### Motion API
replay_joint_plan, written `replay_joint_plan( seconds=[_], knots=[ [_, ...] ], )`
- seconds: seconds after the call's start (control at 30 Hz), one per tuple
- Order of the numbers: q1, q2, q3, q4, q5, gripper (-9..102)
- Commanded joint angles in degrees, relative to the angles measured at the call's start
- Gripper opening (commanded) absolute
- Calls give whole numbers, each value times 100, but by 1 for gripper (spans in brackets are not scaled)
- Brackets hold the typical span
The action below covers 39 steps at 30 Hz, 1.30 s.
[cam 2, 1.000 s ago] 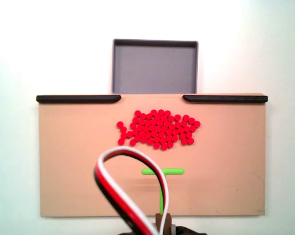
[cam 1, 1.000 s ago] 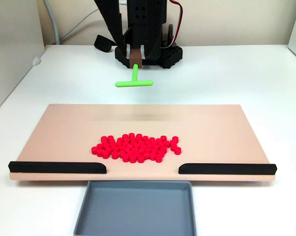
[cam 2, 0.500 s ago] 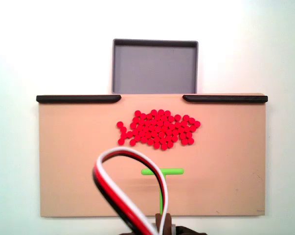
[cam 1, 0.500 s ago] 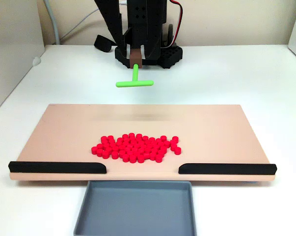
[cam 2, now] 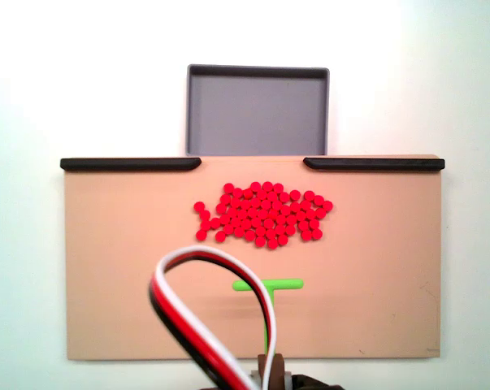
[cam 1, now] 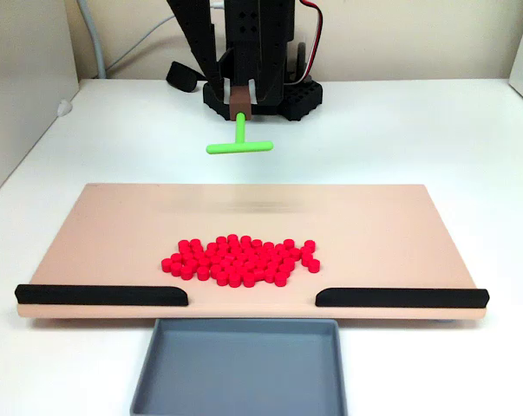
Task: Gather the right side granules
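The granules point(cam 1: 239, 260) point(cam 2: 261, 214) lie as one tight red cluster near the middle of the tan board point(cam 1: 114, 234) point(cam 2: 114, 268), just short of the gap between the two black rails. In both fixed views my gripper point(cam 1: 240, 111) point(cam 2: 269, 361) is shut on the brown block at the end of the green T-shaped tool's stem. The tool hangs in the air over the far part of the board, its crossbar towards the granules and well apart from them.
Two black rails point(cam 1: 101, 295) point(cam 1: 400, 297) line the board's front edge with a gap between them. A grey tray point(cam 1: 239, 368) point(cam 2: 257, 110) sits below that gap. A red, white and black cable loop point(cam 2: 204, 317) covers part of the board. The arm's black base point(cam 1: 261, 95) stands behind.
Hardly anything: the tool and the cable loop have drifted a few pixels sideways. The granules have not moved.
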Motion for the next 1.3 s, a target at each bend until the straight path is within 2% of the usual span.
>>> replay_joint_plan(
  seconds=[0.0, 0.8, 1.27],
  knots=[
    [18, 114, -211, 0, -26, 0],
    [35, 360, -220, 0, -62, 0],
    [-70, 571, -220, -220, 360, 0]
  ],
)
